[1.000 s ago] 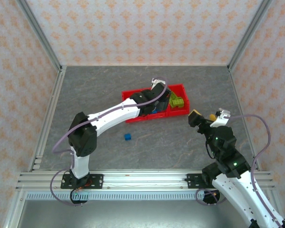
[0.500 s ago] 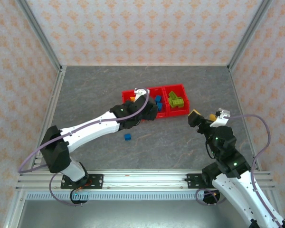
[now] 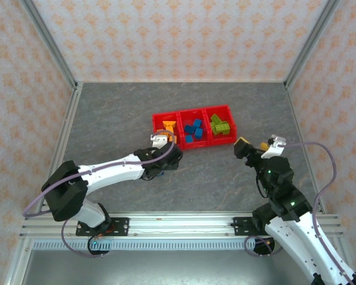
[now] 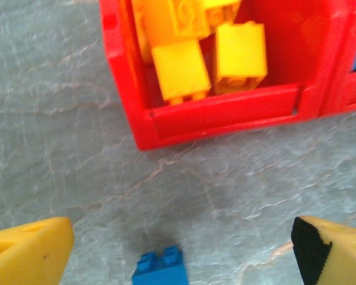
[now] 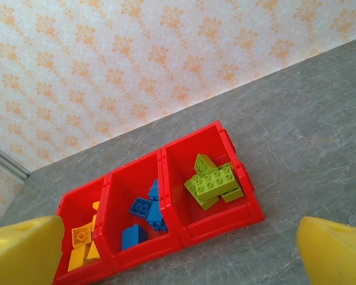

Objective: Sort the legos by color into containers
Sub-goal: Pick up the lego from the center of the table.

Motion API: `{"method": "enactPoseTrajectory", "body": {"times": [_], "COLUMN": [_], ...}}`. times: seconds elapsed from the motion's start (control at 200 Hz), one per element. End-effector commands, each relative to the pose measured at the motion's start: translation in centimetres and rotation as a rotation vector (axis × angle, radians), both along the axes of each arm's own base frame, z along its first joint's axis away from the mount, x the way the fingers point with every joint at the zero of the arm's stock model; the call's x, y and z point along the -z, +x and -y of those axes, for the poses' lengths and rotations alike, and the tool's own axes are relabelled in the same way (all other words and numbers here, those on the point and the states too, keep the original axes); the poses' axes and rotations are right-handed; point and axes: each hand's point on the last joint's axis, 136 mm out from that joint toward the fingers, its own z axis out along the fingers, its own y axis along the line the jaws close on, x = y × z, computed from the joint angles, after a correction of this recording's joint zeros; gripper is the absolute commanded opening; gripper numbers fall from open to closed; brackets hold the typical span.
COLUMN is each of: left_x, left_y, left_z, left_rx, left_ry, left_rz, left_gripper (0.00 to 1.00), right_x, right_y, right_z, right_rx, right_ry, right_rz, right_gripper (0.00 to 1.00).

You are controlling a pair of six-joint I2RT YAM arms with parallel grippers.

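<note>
Near blue lego (image 4: 159, 270): left gripper (image 4: 179, 243) wide open, holding nothing.

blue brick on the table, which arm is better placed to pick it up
Left. Its wrist view shows the left gripper open right over the blue brick, close to the red bins. The right gripper hangs open off to the bins' right side, farther away.

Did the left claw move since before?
Yes. The left claw pulled back off the red bins, toward the near edge.
</note>
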Motion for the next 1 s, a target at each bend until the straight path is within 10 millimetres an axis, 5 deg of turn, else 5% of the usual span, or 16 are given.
{"method": "enactPoseTrajectory", "body": {"times": [0.0,0.34,0.996], "left_x": [0.6,4.8,7.6], "left_y": [-0.7,-2.1,-2.1], "left_z": [-0.8,-0.9,-1.3], "left_rx": [-0.065,-0.095,-0.115], "left_ry": [-0.055,-0.099,-0.131], "left_rz": [0.014,-0.059,-0.111], "left_gripper": [0.95,0.88,0.61], "right_x": [-0.1,0.0,0.0], "right_y": [0.1,0.2,0.2], "right_z": [-0.1,-0.1,-0.1], "right_rx": [0.004,0.006,0.004], "right_ry": [0.007,0.007,0.006], "right_rz": [0.009,0.007,0.005], "right_gripper": [1.0,1.0,1.0]}}
